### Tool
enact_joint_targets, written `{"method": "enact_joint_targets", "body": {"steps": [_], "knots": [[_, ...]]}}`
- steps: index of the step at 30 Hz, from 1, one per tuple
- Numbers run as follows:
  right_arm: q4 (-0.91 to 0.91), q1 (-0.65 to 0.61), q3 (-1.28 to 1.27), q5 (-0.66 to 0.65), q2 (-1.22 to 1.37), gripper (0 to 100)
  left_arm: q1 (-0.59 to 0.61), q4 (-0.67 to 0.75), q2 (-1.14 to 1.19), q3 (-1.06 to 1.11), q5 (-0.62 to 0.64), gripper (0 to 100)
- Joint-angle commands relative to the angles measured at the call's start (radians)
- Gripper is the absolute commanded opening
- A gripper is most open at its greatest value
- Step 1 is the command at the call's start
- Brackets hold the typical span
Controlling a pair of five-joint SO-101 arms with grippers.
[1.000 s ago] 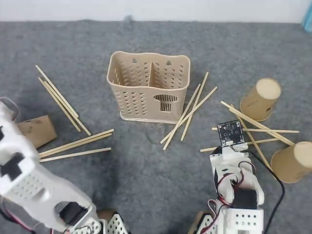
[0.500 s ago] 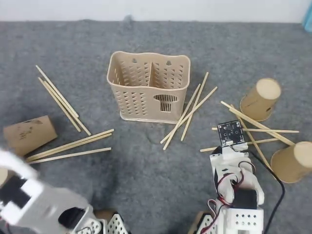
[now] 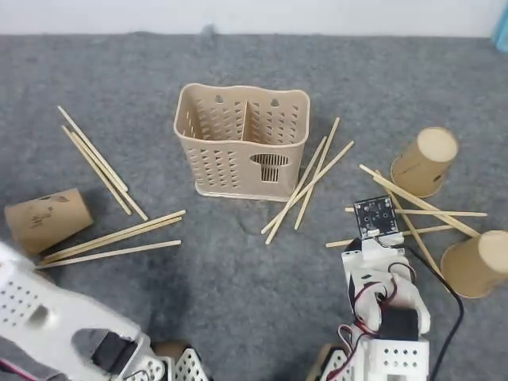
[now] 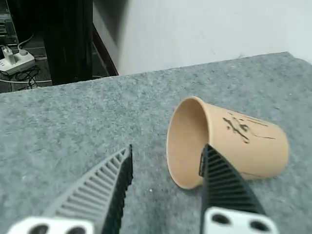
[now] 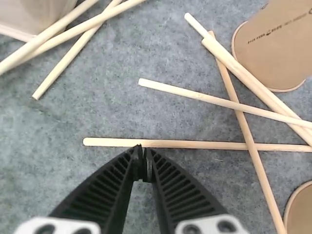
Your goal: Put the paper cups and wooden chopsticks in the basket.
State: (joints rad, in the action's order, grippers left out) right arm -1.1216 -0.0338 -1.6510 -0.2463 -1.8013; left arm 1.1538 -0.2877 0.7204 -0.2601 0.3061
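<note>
I judge I'm picking up the cup [image 4: 234, 141]: it lies sideways, well apart from the basket [image 3: 242, 139], my left fingers [image 4: 112, 180] spread at its mouth. Next I pinch its rim. My right fingers [image 5: 122, 180] are clenched, empty.

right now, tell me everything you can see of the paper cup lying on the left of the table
The paper cup is plain brown paper with a dark scribbled mark on its wall. It lies on its side on the grey table, undented, and looks empty. Its mouth faces the open left hand, which frames the rim; whether a finger touches it cannot be judged. A few chopsticks lie close beside it.
</note>
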Motion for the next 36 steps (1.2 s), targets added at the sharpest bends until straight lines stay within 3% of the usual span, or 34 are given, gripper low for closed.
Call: {"method": "enact_joint_targets", "body": {"steps": [1,14,22,25,28,32,36], "knots": [[0.01,0.008,0.003,-0.009,-0.013,0.6,-0.018,0.028,0.064,-0.148,0.014,22],[0.013,0.008,0.003,-0.009,-0.013,0.6,-0.117,0.034,0.247,-0.371,0.018,22],[0.015,0.008,0.003,-0.009,-0.013,0.6,-0.176,0.034,0.474,-0.619,0.012,22],[0.016,0.008,0.003,-0.009,-0.013,0.6,-0.187,0.028,0.563,-0.733,0.006,15],[0.016,0.008,0.003,-0.009,-0.013,0.6,-0.189,0.015,0.626,-0.839,-0.077,0],[0.018,0.008,0.003,-0.009,-0.013,0.6,-0.186,-0.18,0.64,-0.981,-0.112,1],[0.018,0.008,0.003,-0.009,-0.013,0.6,-0.184,-0.471,0.644,-1.194,-0.112,1]]}}
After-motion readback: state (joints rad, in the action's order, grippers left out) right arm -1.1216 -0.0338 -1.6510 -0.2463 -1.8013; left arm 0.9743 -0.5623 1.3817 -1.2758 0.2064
